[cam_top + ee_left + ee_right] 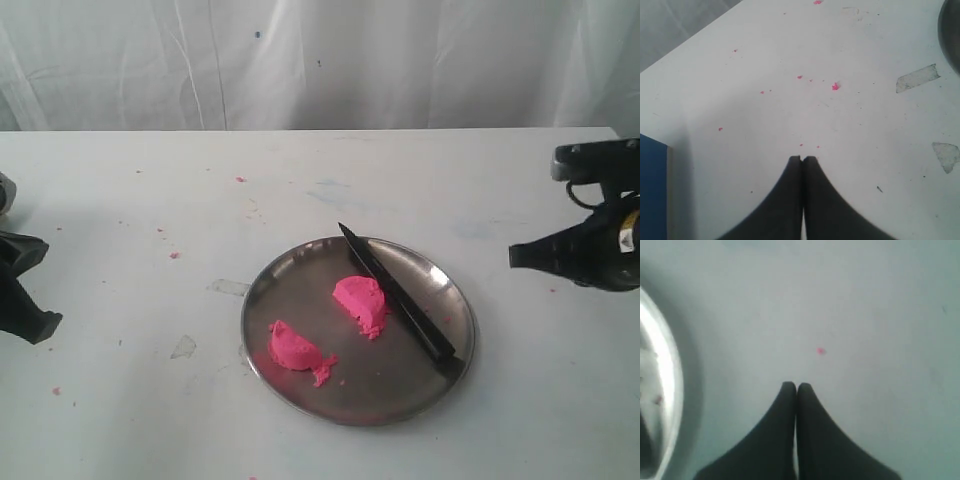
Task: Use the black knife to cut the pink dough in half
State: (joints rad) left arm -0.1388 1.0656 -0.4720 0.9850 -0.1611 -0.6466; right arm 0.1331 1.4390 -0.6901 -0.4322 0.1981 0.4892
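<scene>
The pink dough lies in two half-mounds on the round steel plate (pixel 300 268): one half (pixel 361 303) near the middle, the other half (pixel 293 348) at the plate's front left. The black knife (pixel 398 301) rests across the plate's right side, tip toward the back, handle just short of the front right rim. My right gripper (pixel 516 255) is shut and empty, hovering right of the plate; in the right wrist view its tips (pixel 796 386) press together above bare table. At the table's left edge sits my left gripper (pixel 40 325), shut and empty, tips (pixel 803 159) together.
Tiny pink crumbs (pixel 835 86) dot the white table left of the plate. Two scuffed tape marks (pixel 918 78) lie near the plate's left rim. The plate's rim (pixel 667 365) shows at the edge of the right wrist view. White curtain hangs behind the table.
</scene>
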